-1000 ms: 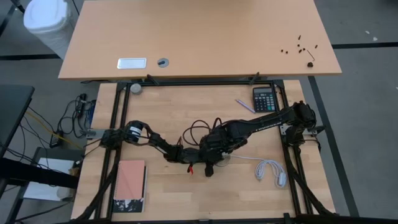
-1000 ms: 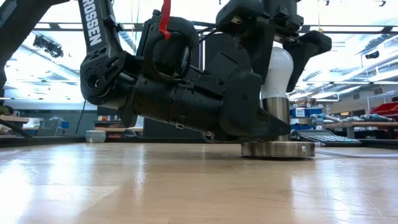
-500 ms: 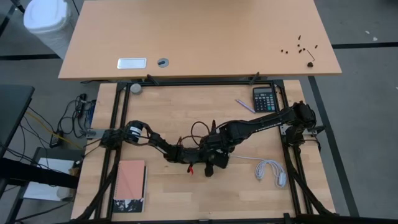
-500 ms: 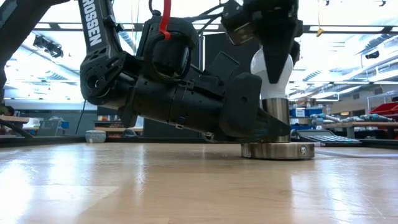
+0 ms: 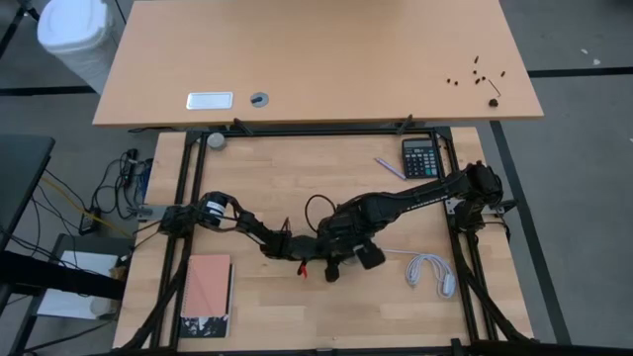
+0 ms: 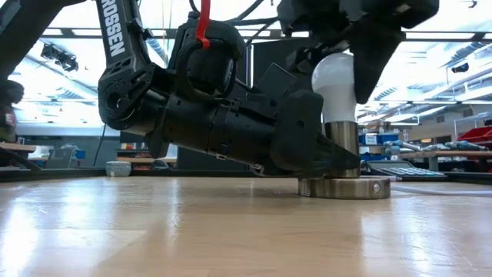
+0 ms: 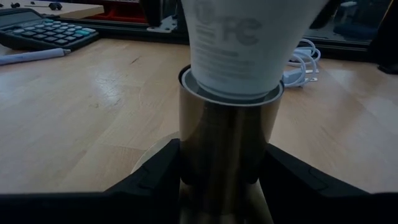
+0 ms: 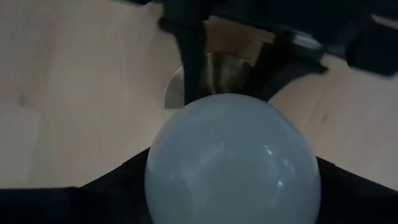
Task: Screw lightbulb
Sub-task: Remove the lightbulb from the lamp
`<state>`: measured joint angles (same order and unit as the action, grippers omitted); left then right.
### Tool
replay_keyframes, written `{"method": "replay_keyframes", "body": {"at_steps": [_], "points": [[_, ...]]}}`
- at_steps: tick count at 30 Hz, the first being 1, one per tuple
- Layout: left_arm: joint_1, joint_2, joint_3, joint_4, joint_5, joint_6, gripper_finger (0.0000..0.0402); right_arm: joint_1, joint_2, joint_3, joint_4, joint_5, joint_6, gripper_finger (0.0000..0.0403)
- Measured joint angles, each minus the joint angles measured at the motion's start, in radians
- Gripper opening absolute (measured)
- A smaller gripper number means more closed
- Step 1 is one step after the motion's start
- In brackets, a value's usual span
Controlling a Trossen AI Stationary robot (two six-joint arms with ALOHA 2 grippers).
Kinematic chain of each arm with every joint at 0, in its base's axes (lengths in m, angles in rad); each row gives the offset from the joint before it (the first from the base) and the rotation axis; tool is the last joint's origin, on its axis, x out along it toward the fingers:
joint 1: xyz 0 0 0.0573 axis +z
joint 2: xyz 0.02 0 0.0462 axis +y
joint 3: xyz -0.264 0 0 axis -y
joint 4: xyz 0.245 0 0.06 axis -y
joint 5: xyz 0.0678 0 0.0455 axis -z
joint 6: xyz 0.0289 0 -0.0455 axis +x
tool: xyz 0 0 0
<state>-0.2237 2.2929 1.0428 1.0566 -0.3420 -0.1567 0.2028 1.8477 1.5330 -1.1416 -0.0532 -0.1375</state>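
Note:
The white lightbulb (image 6: 336, 88) stands upright with its narrow end in a brass-coloured metal socket (image 6: 342, 140). The socket's round base (image 6: 344, 187) rests on the wooden table. My left gripper (image 7: 221, 180) lies low and nearly level, shut on the socket's cylinder (image 7: 227, 137). My right gripper (image 8: 233, 186) points straight down over the lightbulb's globe (image 8: 233, 162) and is shut on it. In the high view both grippers meet near the table's middle (image 5: 344, 252) and hide the lightbulb. My left gripper pinches the socket's cylinder low down, just above the base (image 7: 186, 171), between its two fingers (image 7: 155, 177). The fingers come in level from the table's left side, one on each side. The socket stands upright, its base on the table. My right gripper holds the lightbulb's globe by its widest part (image 8: 158, 177) between its two fingers (image 8: 118, 190). It comes from above, pointing down. The lightbulb stands upright, its lower end in the socket.
A white coiled cord (image 5: 430, 269) lies to the right of the grippers. A calculator (image 5: 420, 156) and a pen (image 5: 389, 166) lie at the far right. A pink notebook (image 5: 208, 287) lies at the near left. A second table (image 5: 316, 59) stands beyond the far edge.
My right gripper has rolled about a quarter turn round the upright lightbulb while staying over it: its fingers stood at the globe's sides, swung across its front, and now stand turned. The socket has kept still on the table.

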Motion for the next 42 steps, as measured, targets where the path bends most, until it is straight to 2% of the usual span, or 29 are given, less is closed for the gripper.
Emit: {"method": "replay_keyframes", "body": {"at_steps": [28,37,42], "points": [[0.001,0.001,-0.002,0.024,0.033,0.023,0.0189,0.002,0.000,0.000,0.004,0.034,-1.227,0.0278],[0.001,0.001,-0.002,0.026,0.036,0.019,0.0189,0.000,0.000,0.000,0.059,0.037,-1.249,0.0297],[0.001,0.001,-0.002,0.030,0.036,0.020,0.0189,0.000,0.000,0.000,0.071,0.036,-1.158,0.0298]]}}
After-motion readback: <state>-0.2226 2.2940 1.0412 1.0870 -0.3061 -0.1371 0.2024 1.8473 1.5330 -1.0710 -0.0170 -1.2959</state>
